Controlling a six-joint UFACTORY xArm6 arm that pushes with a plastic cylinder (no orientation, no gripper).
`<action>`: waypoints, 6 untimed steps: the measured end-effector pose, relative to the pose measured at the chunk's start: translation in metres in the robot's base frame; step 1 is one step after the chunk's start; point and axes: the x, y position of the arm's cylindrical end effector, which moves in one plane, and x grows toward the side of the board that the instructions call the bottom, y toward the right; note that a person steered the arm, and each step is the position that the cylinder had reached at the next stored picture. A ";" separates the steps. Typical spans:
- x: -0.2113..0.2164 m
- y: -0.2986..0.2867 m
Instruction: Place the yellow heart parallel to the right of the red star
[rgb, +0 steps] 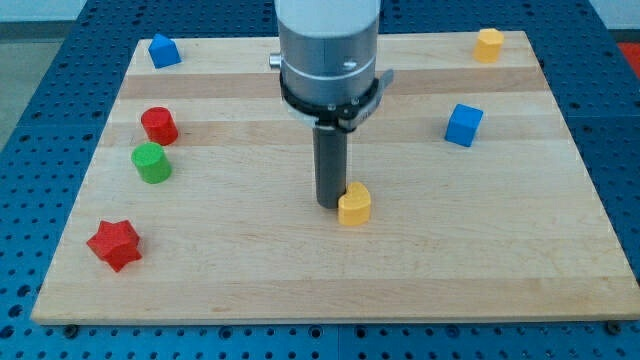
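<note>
Yellow heart (354, 205) sits mid-tabletop (300, 280), well right of the red star (113, 244) and slightly higher. My tip (329, 205) touches its left flank; this tool is a bare rod, nothing to pinch, so I'd judge it needs repositioning to push leftward and down

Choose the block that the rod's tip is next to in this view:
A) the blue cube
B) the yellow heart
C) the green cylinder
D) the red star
B: my tip stands right at the left edge of the yellow heart near the board's middle, while the red star lies far off toward the view's bottom left.
</note>
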 end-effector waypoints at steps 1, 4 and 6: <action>-0.019 0.000; 0.003 0.025; -0.022 0.020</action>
